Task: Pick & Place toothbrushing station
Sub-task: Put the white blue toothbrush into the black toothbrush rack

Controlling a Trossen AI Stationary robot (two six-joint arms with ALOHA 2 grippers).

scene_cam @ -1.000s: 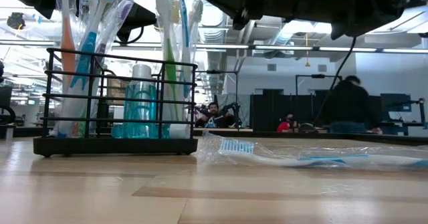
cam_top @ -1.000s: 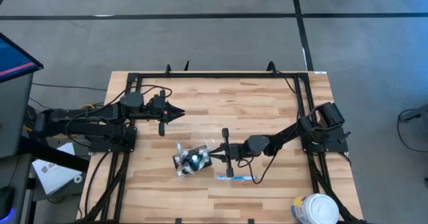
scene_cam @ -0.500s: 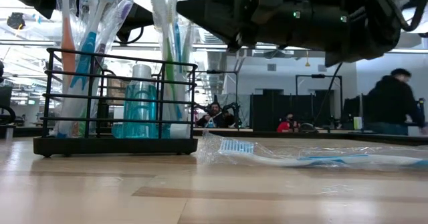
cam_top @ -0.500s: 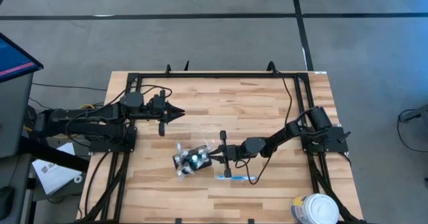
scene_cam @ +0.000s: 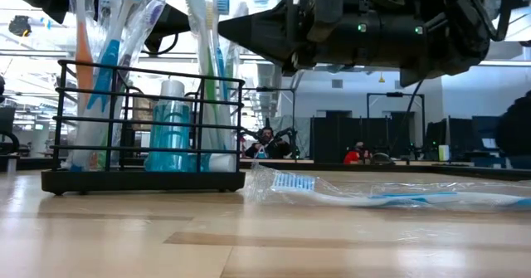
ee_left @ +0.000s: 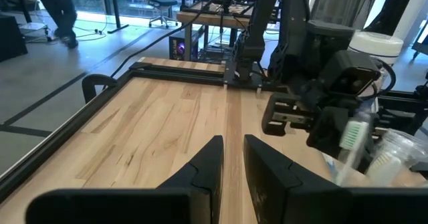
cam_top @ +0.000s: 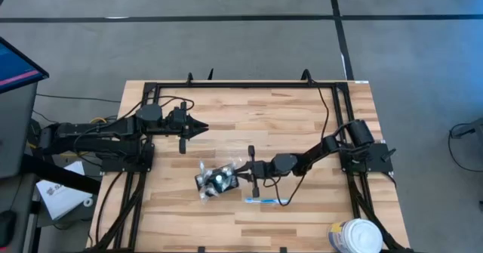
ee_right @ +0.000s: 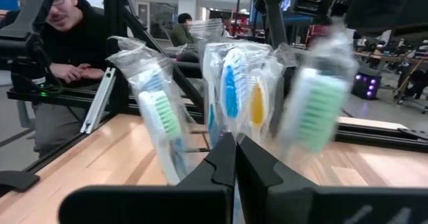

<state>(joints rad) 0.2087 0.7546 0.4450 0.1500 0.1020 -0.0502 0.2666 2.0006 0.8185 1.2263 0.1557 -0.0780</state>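
Reaching across the table (cam_top: 302,117), the right gripper (cam_top: 243,171) is at the toothbrushing station (cam_top: 216,181), which stands a little toward 7 o'clock from the table centre in the high view. The station lies at about 8 o'clock from the fingertips, touching them or just beside them; I cannot tell which. Its long axis runs roughly from 8 o'clock to 2 o'clock, almost in line with the right arm. In the right wrist view the two dark fingers (ee_right: 221,158) are pressed together, with a wrapped toothbrush between them, and the wrapped toothbrushes (ee_right: 235,90) standing in the station rise directly in front of the tips. One more wrapped toothbrush (cam_top: 266,201) lies flat on the wood at about 4 o'clock from the station.

The left gripper (cam_top: 202,129) waits well apart, at about 11 o'clock from the station, its fingers nearly together around nothing. In my judgement the right arm is the nearer one, so the coming move belongs to it.
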